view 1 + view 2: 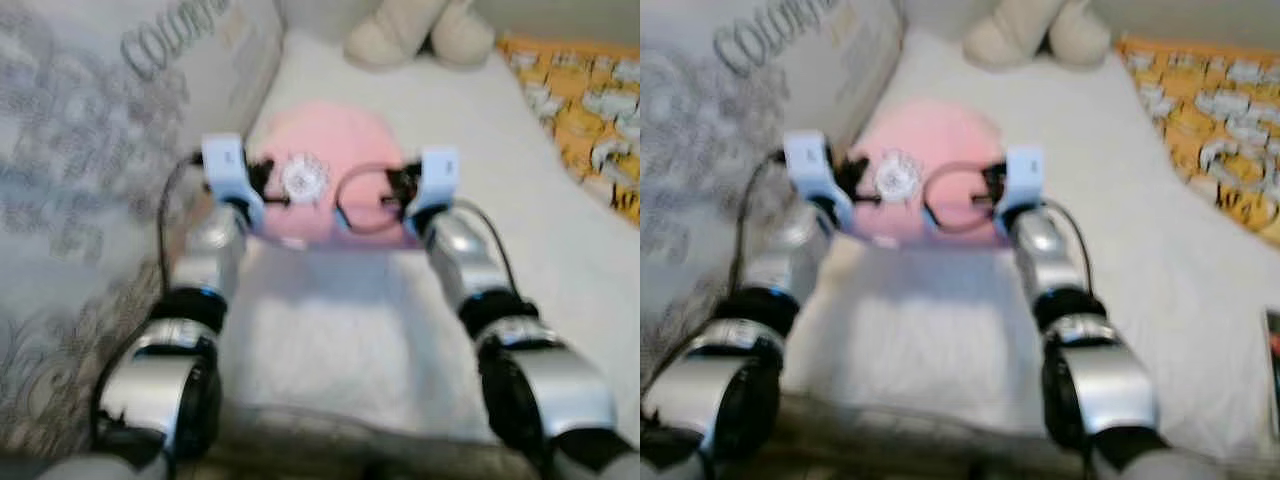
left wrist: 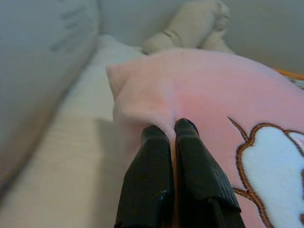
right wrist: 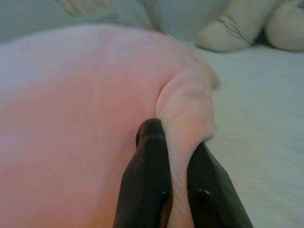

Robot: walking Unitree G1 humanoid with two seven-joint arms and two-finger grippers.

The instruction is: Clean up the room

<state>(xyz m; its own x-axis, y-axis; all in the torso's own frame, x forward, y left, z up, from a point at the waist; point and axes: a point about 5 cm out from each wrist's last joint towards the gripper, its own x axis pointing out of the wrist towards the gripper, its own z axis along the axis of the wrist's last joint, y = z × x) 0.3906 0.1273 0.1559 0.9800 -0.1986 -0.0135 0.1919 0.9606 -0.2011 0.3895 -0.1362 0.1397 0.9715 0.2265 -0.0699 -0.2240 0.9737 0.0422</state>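
A pink plush pillow [image 1: 325,150] with a white patch and a brown outline is held up over the white sofa seat [image 1: 330,330], close to the grey back cushion. My left gripper [image 1: 262,190] is shut on the pillow's near left corner; its fingers [image 2: 164,156] pinch a fold of pink fabric [image 2: 142,95]. My right gripper [image 1: 400,195] is shut on the near right corner, with a ridge of fabric [image 3: 185,123] squeezed between the fingers [image 3: 152,161]. Both arms reach forward side by side.
A grey printed back cushion [image 1: 90,170] rises along the left. A cream stuffed toy [image 1: 415,30] sits at the far end of the seat. A yellow patterned blanket [image 1: 580,110] lies at the right. The seat's front edge [image 1: 330,440] is near me.
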